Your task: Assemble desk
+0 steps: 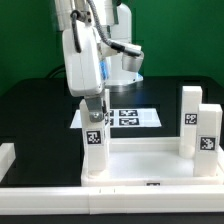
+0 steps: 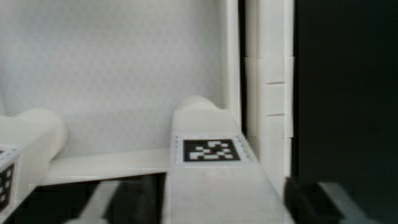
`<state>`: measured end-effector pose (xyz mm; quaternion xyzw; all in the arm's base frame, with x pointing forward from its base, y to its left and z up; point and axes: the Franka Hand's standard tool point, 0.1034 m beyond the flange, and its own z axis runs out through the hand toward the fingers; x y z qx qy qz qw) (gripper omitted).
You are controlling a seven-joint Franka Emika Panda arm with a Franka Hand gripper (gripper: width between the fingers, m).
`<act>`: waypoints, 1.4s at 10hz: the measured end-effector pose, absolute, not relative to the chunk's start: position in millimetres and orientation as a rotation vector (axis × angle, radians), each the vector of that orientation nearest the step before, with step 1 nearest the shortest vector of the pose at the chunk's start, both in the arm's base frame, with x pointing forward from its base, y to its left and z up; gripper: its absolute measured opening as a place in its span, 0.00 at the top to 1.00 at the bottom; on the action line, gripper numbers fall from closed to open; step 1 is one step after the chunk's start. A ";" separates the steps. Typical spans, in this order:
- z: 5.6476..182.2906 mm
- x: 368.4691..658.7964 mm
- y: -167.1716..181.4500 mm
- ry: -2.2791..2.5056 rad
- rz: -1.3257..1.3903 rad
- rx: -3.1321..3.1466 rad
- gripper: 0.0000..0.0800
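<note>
The desk's white rimmed tabletop panel [image 1: 145, 165] lies flat on the black table. A white post leg [image 1: 93, 142] with a square tag stands upright at the panel's corner on the exterior view's left. My gripper [image 1: 92, 116] hangs straight above it, its fingers down either side of the leg's top. In the wrist view the tagged leg [image 2: 214, 150] runs between my two dark fingertips [image 2: 334, 205]; the gripper [image 2: 221, 206] is open, with the jaws close beside the leg. Two more tagged legs [image 1: 190, 118] [image 1: 207, 142] stand at the panel's side on the exterior view's right.
The marker board [image 1: 128, 117] lies flat behind the panel. A long white border rail [image 1: 100, 205] runs along the front, with another piece [image 1: 6, 155] at the exterior view's left. In the wrist view another white post [image 2: 25, 138] shows at the edge, and the panel [image 2: 107, 80] fills the background.
</note>
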<state>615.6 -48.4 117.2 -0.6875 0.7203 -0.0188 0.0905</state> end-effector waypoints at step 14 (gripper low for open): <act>120.0 616.4 -59.5 1.071 -0.104 -2.825 0.64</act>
